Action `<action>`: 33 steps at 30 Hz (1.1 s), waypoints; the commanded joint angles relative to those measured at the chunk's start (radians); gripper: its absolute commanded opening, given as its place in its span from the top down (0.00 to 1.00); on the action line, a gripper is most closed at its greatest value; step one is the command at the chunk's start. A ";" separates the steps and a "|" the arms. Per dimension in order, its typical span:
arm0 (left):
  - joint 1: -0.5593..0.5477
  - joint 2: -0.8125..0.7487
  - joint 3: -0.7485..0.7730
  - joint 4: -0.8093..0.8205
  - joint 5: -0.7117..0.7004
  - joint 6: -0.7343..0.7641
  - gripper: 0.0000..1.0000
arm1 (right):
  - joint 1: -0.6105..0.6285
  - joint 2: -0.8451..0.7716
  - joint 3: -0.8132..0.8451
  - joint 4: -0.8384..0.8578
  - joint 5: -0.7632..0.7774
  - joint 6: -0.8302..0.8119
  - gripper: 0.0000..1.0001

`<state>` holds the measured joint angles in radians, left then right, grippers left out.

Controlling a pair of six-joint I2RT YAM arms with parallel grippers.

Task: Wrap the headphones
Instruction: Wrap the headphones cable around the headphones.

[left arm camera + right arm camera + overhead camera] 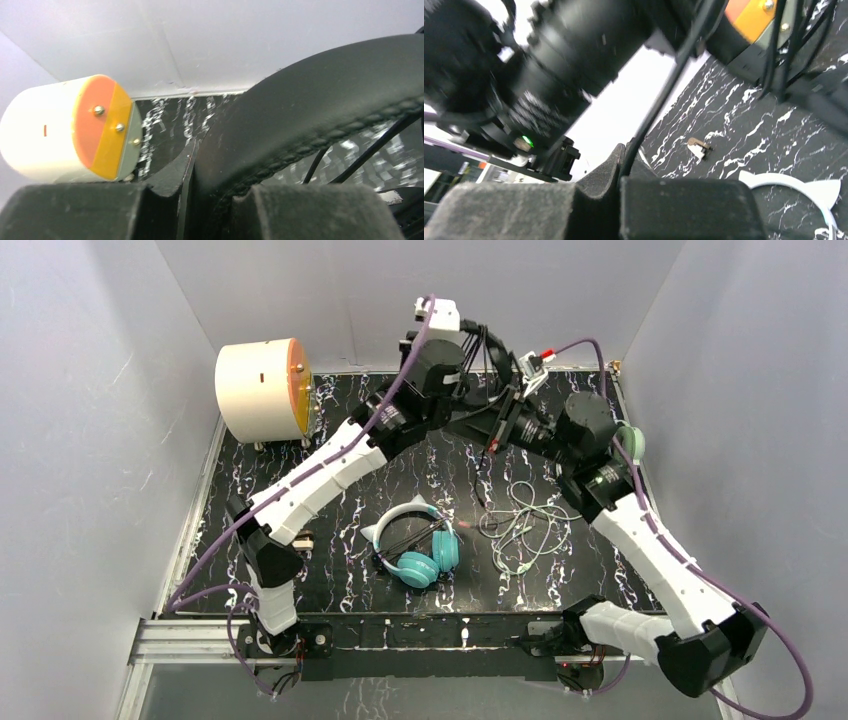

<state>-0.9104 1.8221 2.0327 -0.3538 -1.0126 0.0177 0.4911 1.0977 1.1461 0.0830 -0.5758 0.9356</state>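
The black headphones (320,110) are held up above the far middle of the worktop (340,575), between the two arms. Their padded, stitched headband is clamped in the left pincer (192,195), whose fingers are clenched on the band's edge, as is seen in the left wrist view. The right pincer (621,180) is clenched on a black cable (652,112), which runs up from between the fingers toward the left arm's wrist; other thin black strands are seen hanging at the upper right of that view. The teal headphones (416,568), with a white cat-ear band, are laid flat on the worktop near its front middle, well apart from both pincers. The sage-green headphones (630,443) are set near the right edge of the worktop and are largely hidden behind the right arm; their light cable (525,520) is spread in loose loops on the marbled surface, just right of the teal headphones. A cream drum (255,390) with an orange face is placed on its side at the far left corner.
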 commanded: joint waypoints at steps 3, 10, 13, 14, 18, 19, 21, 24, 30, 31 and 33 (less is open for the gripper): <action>0.026 0.025 0.255 0.027 0.067 -0.242 1.00 | 0.216 -0.109 -0.145 0.184 0.314 -0.167 0.94; 0.034 -0.040 0.306 0.024 0.232 -0.421 1.00 | 0.272 -0.097 -0.284 0.306 0.325 -0.238 0.91; 0.052 -0.106 0.241 0.027 0.331 -0.516 1.00 | 0.271 -0.112 -0.334 0.353 0.347 -0.245 0.89; 0.056 -0.125 0.225 0.028 0.370 -0.543 1.00 | 0.272 -0.114 -0.346 0.354 0.364 -0.249 0.88; 0.107 -0.186 0.202 -0.034 0.591 -0.685 1.00 | 0.253 -0.119 -0.379 0.348 0.366 -0.299 0.87; 0.121 -0.205 0.181 -0.035 0.662 -0.718 1.00 | 0.233 -0.112 -0.381 0.353 0.334 -0.313 0.88; 0.150 -0.240 0.140 -0.040 0.808 -0.785 1.00 | 0.184 -0.093 -0.387 0.383 0.242 -0.323 0.92; 0.169 -0.280 0.099 -0.028 1.039 -0.816 1.00 | 0.070 -0.039 -0.393 0.483 0.044 -0.300 0.96; 0.189 -0.297 0.123 -0.121 1.469 -0.636 1.00 | -0.185 0.146 -0.242 0.458 -0.395 -0.232 1.00; 0.190 -0.292 0.143 -0.175 1.537 -0.558 1.00 | -0.220 0.188 -0.208 0.431 -0.467 -0.218 1.00; 0.190 -0.301 0.164 -0.324 1.609 -0.332 1.00 | -0.275 0.264 -0.167 0.435 -0.631 -0.146 1.00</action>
<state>-0.7231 1.5692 2.1239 -0.5037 0.2287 -0.5999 0.3237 1.2503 0.8734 0.5266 -0.8429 0.6945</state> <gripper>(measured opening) 0.127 0.014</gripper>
